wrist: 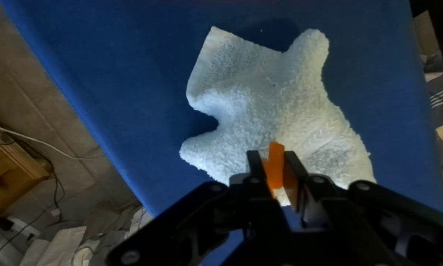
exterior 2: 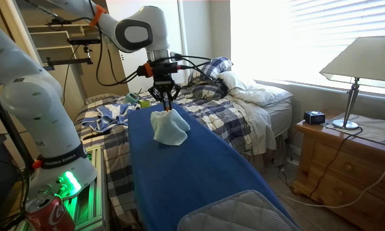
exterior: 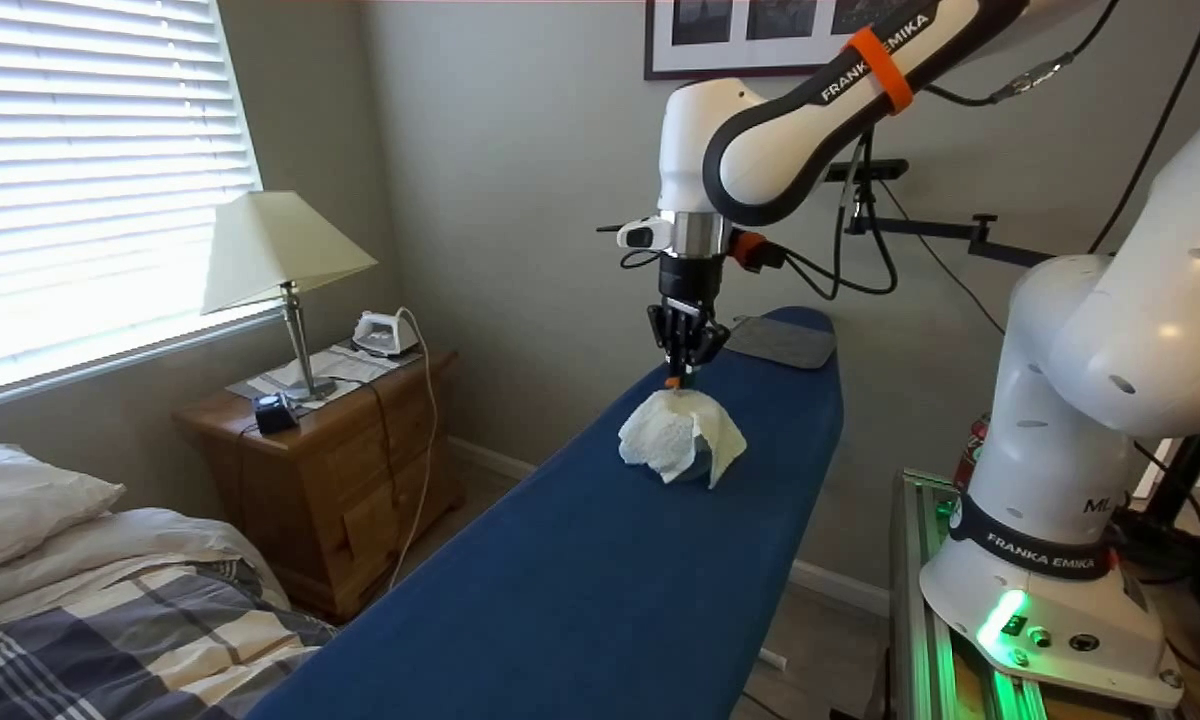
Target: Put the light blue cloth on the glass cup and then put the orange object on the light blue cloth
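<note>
The hand (wrist: 272, 154) points straight down, its two black fingers (wrist: 256, 162) drawn close together, holding the orange object (wrist: 276, 166) between their tips. In the wrist view, the orange end juts slightly past the fingertips, with the light blue cloth (wrist: 265, 107) spread out below it. In both exterior views, the orange object shows at the very bottom of the hand, right at the top of the draped cloth; whether it touches the fabric cannot be told. The cloth hangs in a tent shape, what props it up hidden, its corners flaring outward above the dark blue ironing-board surface (exterior: 580, 580). Well apart from the cloth, a grey quilted pad (exterior 2: 234, 211) lies flat at one end of that same surface.
</note>
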`<action>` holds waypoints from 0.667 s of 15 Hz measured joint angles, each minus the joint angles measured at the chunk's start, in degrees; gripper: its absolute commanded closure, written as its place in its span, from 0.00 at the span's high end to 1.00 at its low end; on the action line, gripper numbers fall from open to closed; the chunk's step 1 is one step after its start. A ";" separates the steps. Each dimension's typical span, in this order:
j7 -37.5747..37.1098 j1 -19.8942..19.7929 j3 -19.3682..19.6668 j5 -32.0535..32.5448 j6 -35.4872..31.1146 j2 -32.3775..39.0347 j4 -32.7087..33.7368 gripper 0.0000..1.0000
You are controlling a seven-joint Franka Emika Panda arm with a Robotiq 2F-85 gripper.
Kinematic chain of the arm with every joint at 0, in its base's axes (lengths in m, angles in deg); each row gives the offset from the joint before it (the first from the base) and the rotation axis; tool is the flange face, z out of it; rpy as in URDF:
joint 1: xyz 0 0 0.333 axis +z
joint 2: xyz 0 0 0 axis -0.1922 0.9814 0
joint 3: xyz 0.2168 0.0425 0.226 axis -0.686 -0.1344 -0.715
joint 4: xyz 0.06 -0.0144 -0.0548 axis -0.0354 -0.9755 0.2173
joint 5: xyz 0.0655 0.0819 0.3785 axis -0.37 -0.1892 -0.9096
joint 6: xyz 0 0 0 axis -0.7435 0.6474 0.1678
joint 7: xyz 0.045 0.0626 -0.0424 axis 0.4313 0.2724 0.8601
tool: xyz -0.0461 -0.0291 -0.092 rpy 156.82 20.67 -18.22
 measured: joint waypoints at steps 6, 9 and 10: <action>1.77 1.87 -0.09 -1.16 2.52 -0.52 -0.13 0.22; 2.44 1.92 -0.09 -1.36 2.84 -0.52 -0.43 0.38; 2.51 1.92 -0.09 -1.37 2.85 -0.52 -0.60 0.38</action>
